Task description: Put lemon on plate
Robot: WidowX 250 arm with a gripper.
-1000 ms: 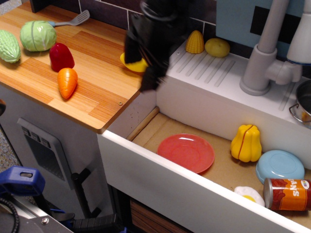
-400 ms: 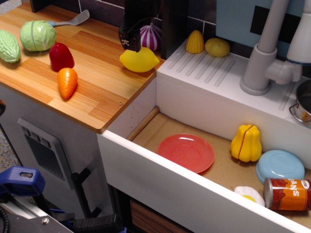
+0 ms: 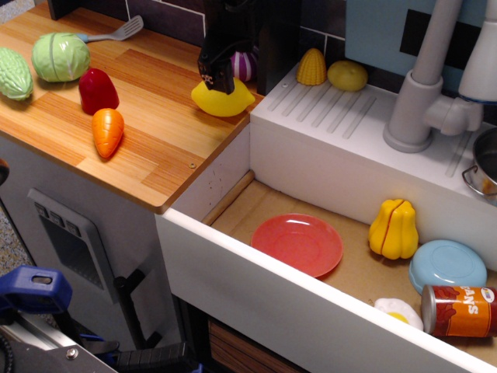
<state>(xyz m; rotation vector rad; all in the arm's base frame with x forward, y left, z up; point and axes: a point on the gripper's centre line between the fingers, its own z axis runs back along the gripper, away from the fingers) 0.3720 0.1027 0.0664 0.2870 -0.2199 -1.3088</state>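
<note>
The smooth bright yellow plastic lemon lies on the wooden desk near its right edge, with the black end effector directly over its top; whether its fingers are apart or closed on the fruit cannot be told. Down in the white sink basin, the round coral-red plastic plate sits empty. Beside it in the same basin are a ribbed yellow squash toy, a light blue plate, a fried egg toy and an orange-labelled can.
</note>
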